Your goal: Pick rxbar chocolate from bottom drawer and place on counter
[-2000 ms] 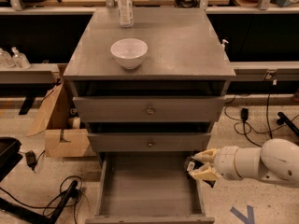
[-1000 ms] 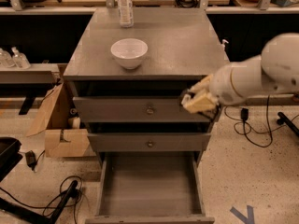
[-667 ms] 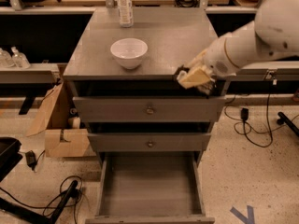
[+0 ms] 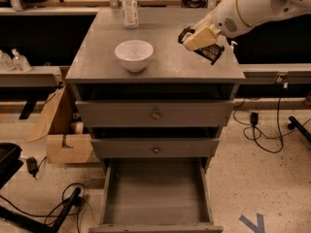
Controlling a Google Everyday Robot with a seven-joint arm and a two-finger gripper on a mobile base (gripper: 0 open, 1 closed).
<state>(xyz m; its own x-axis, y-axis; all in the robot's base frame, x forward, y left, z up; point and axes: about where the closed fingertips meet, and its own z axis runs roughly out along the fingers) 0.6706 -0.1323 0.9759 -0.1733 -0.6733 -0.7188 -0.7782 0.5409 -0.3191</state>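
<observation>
My gripper is over the right side of the counter, coming in from the upper right on a white arm. It is shut on the rxbar chocolate, a small flat black-wrapped bar that sticks out below the pale fingers, a little above the grey top. The bottom drawer is pulled open at the foot of the cabinet, and its grey floor shows nothing inside.
A white bowl stands on the left-middle of the counter. A clear bottle stands at the back. Two closed drawers with round knobs lie below the top. A cardboard box and cables lie on the floor at left.
My gripper rose from beside the open bottom drawer, past the cabinet's front, up to above the counter's right side, carrying the bar with it.
</observation>
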